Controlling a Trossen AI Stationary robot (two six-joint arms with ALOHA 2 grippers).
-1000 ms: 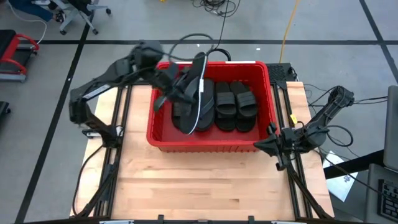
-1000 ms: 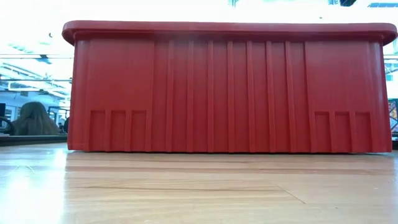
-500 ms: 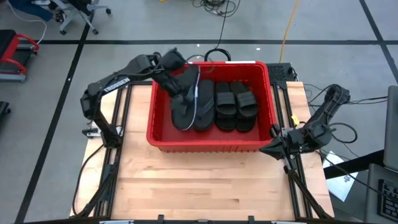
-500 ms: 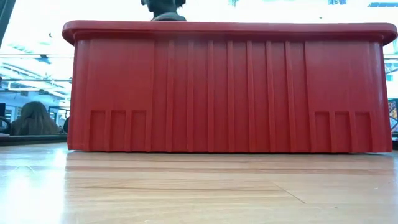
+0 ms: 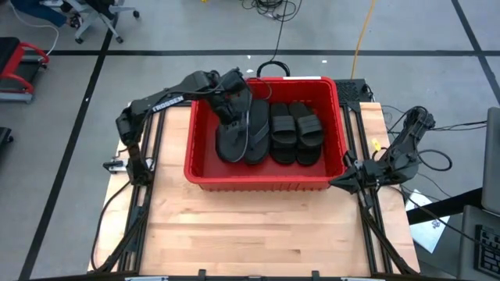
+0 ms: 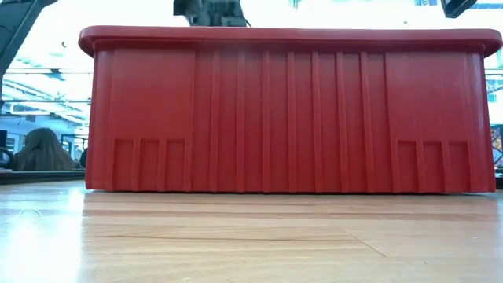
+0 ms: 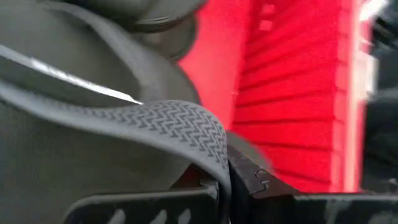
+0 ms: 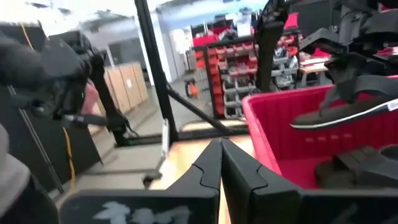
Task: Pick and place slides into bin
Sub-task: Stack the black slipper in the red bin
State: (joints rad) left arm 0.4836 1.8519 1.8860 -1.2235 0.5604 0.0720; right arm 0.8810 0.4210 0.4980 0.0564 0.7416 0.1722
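The wooden worktop (image 5: 258, 226) is seen from above with its near half bare. The red bin (image 5: 205, 165) is set against the far edge of the worktop, roughly centred between the left and right edges; in the low view its ribbed near wall (image 6: 291, 114) fills most of the picture.

Inside the bin, the slides are side by side. Two black slides (image 5: 297, 133) with wide band straps are placed toward the bin's right side, close together. Beside them, toward the middle and left, a longer dark grey flip-flop (image 5: 256, 136) with a pale edge is held up by its strap in the left claw, with another dark sandal (image 5: 228, 144) just beside it.

The left arm is reached over the far left corner of the bin, and the left claw (image 5: 233, 105) is lowered into the bin over the far end of the dark sandals. In the left wrist view a zigzag-patterned strap (image 7: 168, 121) is seen pressed right against the claw's fingers (image 7: 149, 205), which appear clenched on the flip-flop.

The right arm is parked off the worktop's right edge, and the right claw (image 5: 341, 179) is held just beside the bin's near right corner, its fingers (image 8: 214, 165) brought together with nothing between them.
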